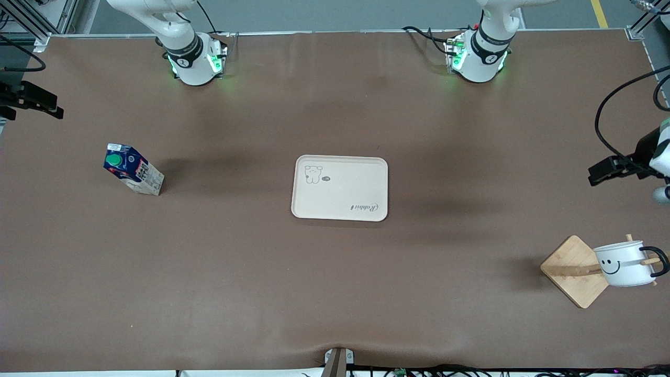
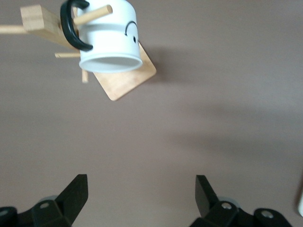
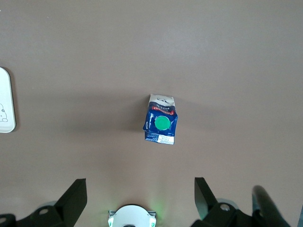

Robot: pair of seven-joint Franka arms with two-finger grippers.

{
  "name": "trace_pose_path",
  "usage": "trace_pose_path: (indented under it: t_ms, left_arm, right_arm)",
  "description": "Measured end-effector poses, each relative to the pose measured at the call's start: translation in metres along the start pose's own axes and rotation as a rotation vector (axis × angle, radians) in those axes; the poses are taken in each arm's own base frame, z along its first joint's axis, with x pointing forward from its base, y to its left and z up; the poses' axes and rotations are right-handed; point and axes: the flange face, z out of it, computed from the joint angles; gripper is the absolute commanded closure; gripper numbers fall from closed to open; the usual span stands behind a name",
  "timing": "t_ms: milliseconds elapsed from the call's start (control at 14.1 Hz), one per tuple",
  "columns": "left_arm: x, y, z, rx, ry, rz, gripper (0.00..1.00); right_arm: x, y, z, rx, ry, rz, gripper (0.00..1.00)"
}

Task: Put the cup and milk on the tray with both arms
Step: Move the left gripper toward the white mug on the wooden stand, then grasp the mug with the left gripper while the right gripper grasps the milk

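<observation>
1. Front view. The flat cream-beige rectangular tray (image 1: 339,187), with its bear drawing and script lettering, lay bare at mid-table; nothing stood on it. The small gable-top milk carton (image 1: 133,169), dark blue above, white printed below, with a round green cap, stood upright on the brown table (image 1: 335,293) toward the right arm's end, well apart from the tray. The small white mug (image 1: 624,263), with black smiley face, rim line and loop handle, hung on a peg of the square-based wooden rack (image 1: 576,271) toward the left arm's end, nearer the camera than the tray. Both grippers lay at the frame's edges, the right gripper a dark shape only.

2. Left wrist view. The left gripper (image 2: 142,194) hung over bare table near the rack, its jaws set wide apart and holding nothing. The mug (image 2: 110,38) appeared mouth-on, its handle threaded on a rack (image 2: 124,80) peg.

3. Right wrist view. The right gripper (image 3: 140,196) hung high above the table, jaws likewise wide apart and empty. The carton (image 3: 161,124) stood below, cap uppermost; a corner of the tray (image 3: 5,101) showed at the picture's edge.

4. Status, as judged. Neither item had been grasped or placed; the whole task remained. Each arm seemed matched to its own object: left to mug, right to carton.
</observation>
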Motion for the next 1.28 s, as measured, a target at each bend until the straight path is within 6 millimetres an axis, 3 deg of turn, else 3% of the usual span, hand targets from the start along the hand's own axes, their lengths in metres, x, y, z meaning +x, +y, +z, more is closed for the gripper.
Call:
trace_pose_path:
  t_ms: [498, 854, 996, 1281]
  left_arm:
    - [0.014, 0.013, 0.067, -0.027, 0.177, -0.029, 0.00]
    - [0.005, -0.010, 0.127, -0.062, 0.352, -0.081, 0.00]
    - [0.000, -0.010, 0.140, -0.074, 0.380, -0.099, 0.00]
    - [-0.002, -0.006, 0.146, -0.096, 0.457, -0.111, 0.00]
  right_arm:
    - [0.003, 0.000, 0.000, -0.002, 0.007, 0.001, 0.00]
    - [0.013, 0.000, 0.002, -0.005, 0.008, 0.000, 0.00]
    - [0.017, 0.000, 0.001, -0.006, 0.009, -0.001, 0.00]
    - [0.023, -0.001, 0.008, -0.006, -0.006, -0.002, 0.00]
